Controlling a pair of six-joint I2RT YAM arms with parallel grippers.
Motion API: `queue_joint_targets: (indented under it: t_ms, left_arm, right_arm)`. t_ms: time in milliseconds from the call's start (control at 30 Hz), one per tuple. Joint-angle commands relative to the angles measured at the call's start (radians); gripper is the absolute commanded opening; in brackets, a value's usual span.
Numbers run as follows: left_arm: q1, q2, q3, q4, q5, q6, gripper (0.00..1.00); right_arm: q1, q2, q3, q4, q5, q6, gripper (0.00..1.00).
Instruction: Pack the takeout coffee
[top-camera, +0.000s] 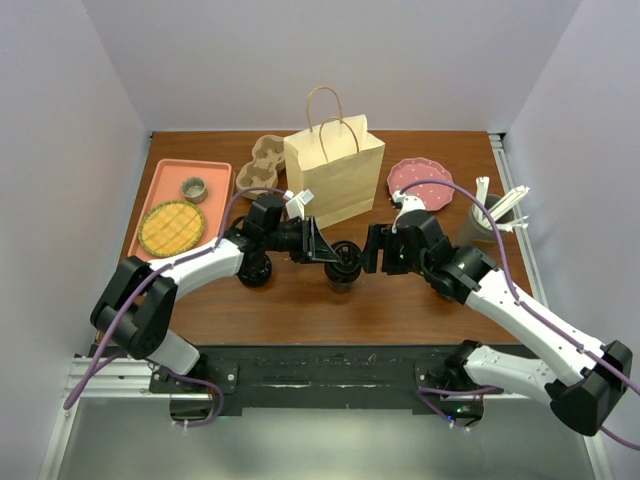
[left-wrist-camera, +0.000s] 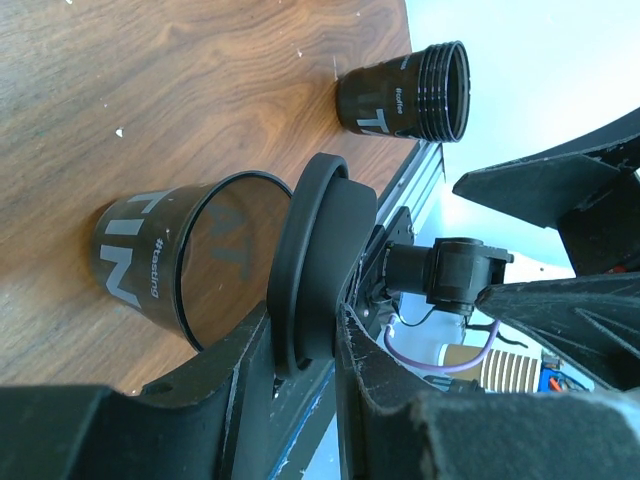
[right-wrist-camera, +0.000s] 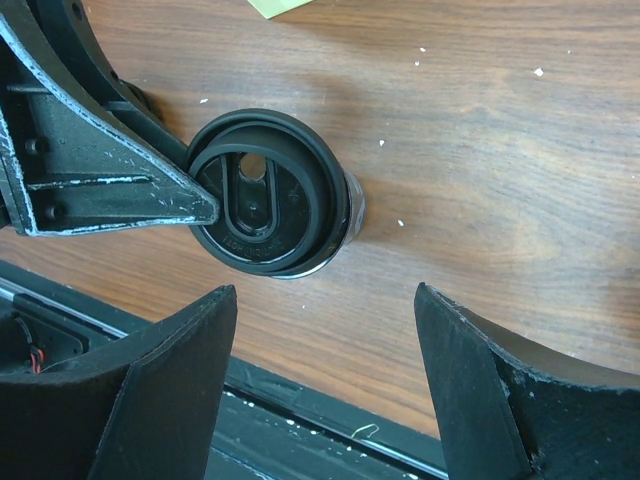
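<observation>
Top external: wooden table (top-camera: 300, 310), pale walls (top-camera: 300, 60). Before the paper bag (top-camera: 335, 175), left gripper (top-camera: 328, 248) pinches a black lid (right-wrist-camera: 265, 195) at the coffee cup (left-wrist-camera: 150, 265); right gripper (right-wrist-camera: 322, 295) faces it, spread wide.

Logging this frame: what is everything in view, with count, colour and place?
table: one, brown wood
paper bag: one, tan, upright at centre back
cup carrier: one, tan pulp, left of the bag
tray: one, pink, back left
lattice-top pie: one, yellow, on the tray
small pot: one, grey, on the tray
plate: one, pink, right of the bag
holder: one, grey, holding white sticks, far right
coffee cups: at least two, black; centre cup between the grippers, second cup near the table edge
lids: two, black, one at the centre cup's mouth, one on the table under the left arm
left gripper: shut on a lid
right gripper: open, beside the centre cup
</observation>
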Motion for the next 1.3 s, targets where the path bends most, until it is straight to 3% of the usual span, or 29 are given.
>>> queue_joint_targets:
  t_ms: [0, 700, 1267]
  left_arm:
    - [-0.005, 0.017, 0.053, -0.022, 0.003, 0.008, 0.28]
    - [-0.014, 0.027, 0.054, -0.068, 0.009, 0.031, 0.36]
    - [-0.014, 0.031, 0.083, -0.12, -0.027, 0.073, 0.36]
  right_arm:
    - [-0.002, 0.032, 0.003, 0.044, -0.008, -0.015, 0.75]
    - [-0.001, 0.113, 0.0, 0.07, -0.028, -0.01, 0.7]
    - [-0.001, 0.145, -0.02, 0.076, -0.032, -0.015, 0.68]
